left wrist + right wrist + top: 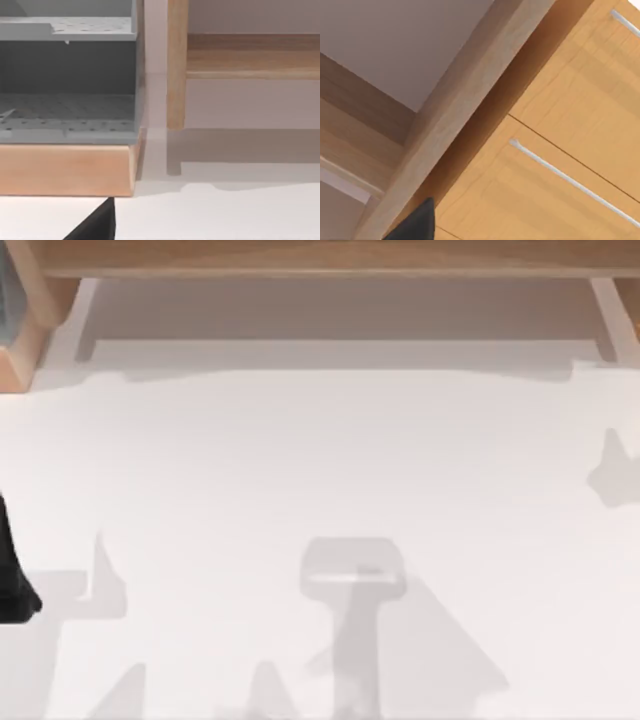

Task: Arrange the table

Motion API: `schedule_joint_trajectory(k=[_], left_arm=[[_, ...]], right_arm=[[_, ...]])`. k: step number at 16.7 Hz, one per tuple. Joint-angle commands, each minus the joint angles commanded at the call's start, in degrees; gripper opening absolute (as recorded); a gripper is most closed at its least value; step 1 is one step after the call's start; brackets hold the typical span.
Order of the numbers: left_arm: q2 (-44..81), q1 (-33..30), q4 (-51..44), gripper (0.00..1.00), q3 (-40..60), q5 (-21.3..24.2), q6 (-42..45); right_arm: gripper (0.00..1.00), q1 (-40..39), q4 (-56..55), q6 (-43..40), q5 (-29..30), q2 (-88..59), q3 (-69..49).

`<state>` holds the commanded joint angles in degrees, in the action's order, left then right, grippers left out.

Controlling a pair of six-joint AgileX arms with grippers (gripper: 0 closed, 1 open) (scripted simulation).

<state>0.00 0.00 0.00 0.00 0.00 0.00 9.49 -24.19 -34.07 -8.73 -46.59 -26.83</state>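
The table (320,470) is a plain white top that spreads across the top view, with only soft grey shadows on it. My left arm (12,575) shows as a dark shape at the table's left edge. A dark part of my left gripper (96,226) hangs over the white surface, in front of a wooden-based rack. A dark part of my right gripper (415,224) is seen against wooden cabinet fronts, off the tabletop.
A light wooden shelf frame (330,260) runs along the table's far edge, standing on posts (176,65). At the far left corner a grey perforated rack (67,75) sits on a wooden base (65,167). Wooden drawer fronts with metal handles (570,182) face the right wrist camera.
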Motion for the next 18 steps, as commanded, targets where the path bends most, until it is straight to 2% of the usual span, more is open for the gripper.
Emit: schedule_joint_trajectory(k=[5,9,12,18], left_arm=[[0.00,0.00,0.00,1.00,0.00,0.00,0.00],[0.00,0.00,0.00,1.00,0.00,0.00,0.00],[0.00,0.00,0.00,1.00,0.00,0.00,0.00],[0.00,0.00,0.00,1.00,0.00,0.00,0.00]], right_arm=[[1.00,-5.43,13.91,19.61,5.08,29.57,15.44],[1.00,-8.51,21.72,30.60,7.86,42.94,24.09],[1.00,-9.49,24.19,34.07,8.73,46.59,26.83],[1.00,-9.49,24.19,34.07,8.73,46.59,26.83]])
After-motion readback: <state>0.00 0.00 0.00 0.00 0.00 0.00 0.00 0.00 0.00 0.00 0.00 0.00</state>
